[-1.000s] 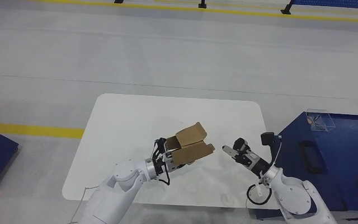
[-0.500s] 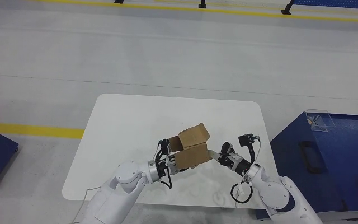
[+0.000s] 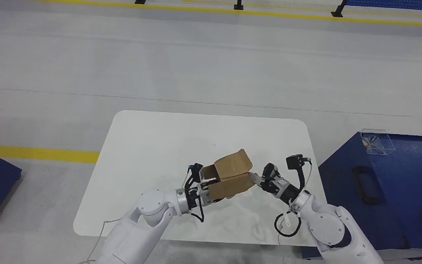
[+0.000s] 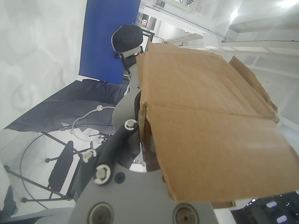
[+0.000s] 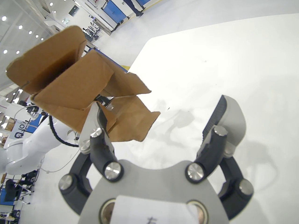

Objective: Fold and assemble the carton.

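Carton [image 3: 229, 173] is clamped aloft in the left pincer [image 3: 203, 188], the right pincer [image 5: 158, 104] spread wide at its open end.

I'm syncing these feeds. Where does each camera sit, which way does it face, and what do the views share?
Top view: on the robot above its arms, looking down at the table; both arms show, left gripper holding the carton, right gripper beside it.
Left wrist view: on the left wrist, looking along its own finger at the carton's side.
Right wrist view: on the right wrist, facing the carton's open flaps, between its own open fingers.
Shared: the carton, in all three.
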Controlling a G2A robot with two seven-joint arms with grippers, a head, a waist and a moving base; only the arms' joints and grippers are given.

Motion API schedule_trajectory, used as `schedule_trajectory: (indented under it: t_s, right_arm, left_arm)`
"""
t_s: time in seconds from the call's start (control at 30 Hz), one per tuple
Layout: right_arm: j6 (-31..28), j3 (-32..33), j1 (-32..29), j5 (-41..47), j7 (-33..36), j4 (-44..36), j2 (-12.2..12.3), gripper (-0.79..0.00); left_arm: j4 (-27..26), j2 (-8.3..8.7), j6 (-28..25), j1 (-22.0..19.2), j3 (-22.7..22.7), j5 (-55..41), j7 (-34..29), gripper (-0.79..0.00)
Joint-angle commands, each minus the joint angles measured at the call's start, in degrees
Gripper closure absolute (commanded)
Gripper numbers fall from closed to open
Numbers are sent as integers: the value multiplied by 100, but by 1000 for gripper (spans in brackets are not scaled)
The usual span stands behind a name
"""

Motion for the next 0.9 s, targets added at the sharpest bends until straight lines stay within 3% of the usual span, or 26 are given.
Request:
schedule_trajectory:
  t_s: [0.0,0.27,0.43,0.87]
  right_arm:
    - [134,72,14,-266,-210,2,-2,-785]
    - [880,-68,145,-2030,-1190,-38,-51,-785]
    - [976,-287,224,-2502,-1020,-99,-78,-785]
    - [892,-380,-75,-2660,-783,-549,-114,-785]
  left_arm:
    - [14,-8,0,3,21,-12,9,0]
    - [-45,-13,-43,38,95,120,-45,0]
    - [-128,-3,-40,98,93,189,-34,0]
    - [-179,27,130,161,-19,196,42,0]
